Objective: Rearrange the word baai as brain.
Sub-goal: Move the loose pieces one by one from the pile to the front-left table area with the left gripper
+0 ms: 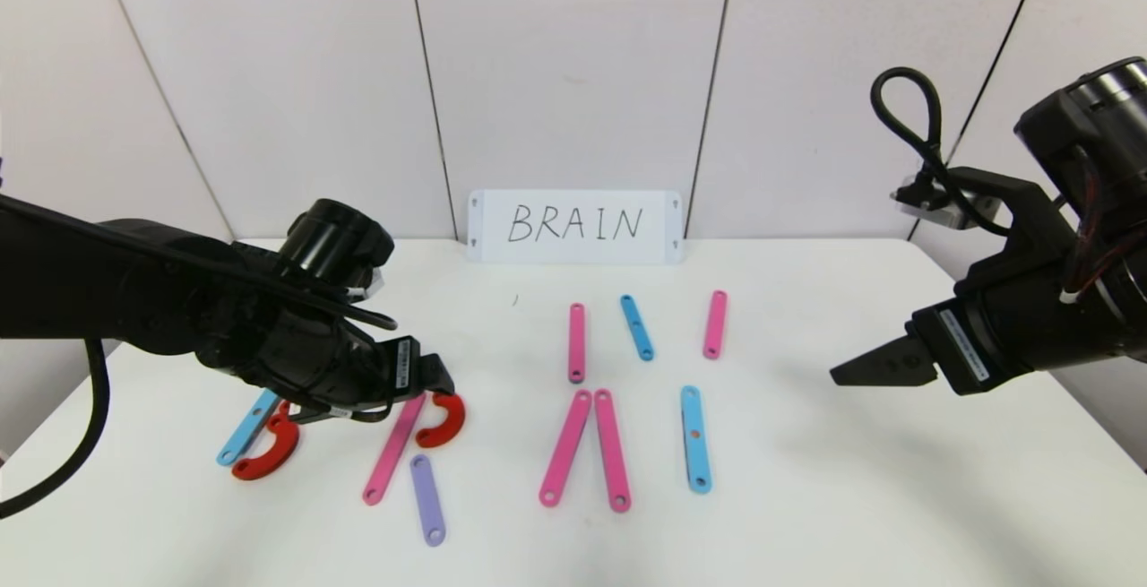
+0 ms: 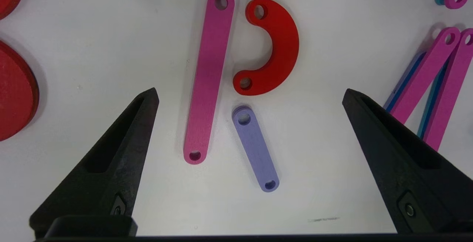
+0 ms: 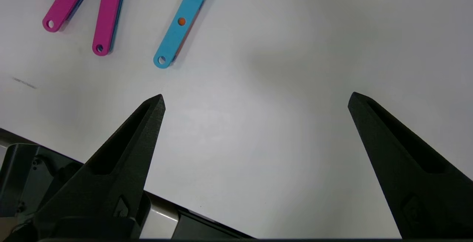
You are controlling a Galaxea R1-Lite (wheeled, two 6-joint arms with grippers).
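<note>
Left claw [image 2: 251, 98] released, empty, hovering above the R: pink bar [image 2: 208, 75], red C-piece [image 2: 281, 46], purple bar [image 2: 255, 149] slanting across the gap. Right claw [image 3: 255, 101] released, over bare desk [image 3: 277, 68], farther off. Wrist view alone exposes the R unobstructed.

We're in a robot test lab here: a bare white desk [image 1: 806, 515] backed by plain white wall panels [image 1: 573, 67], a handwritten BRAIN card [image 1: 574, 226] propped against them, and black robot arms [image 1: 134, 300] reaching in from both sides.
</note>
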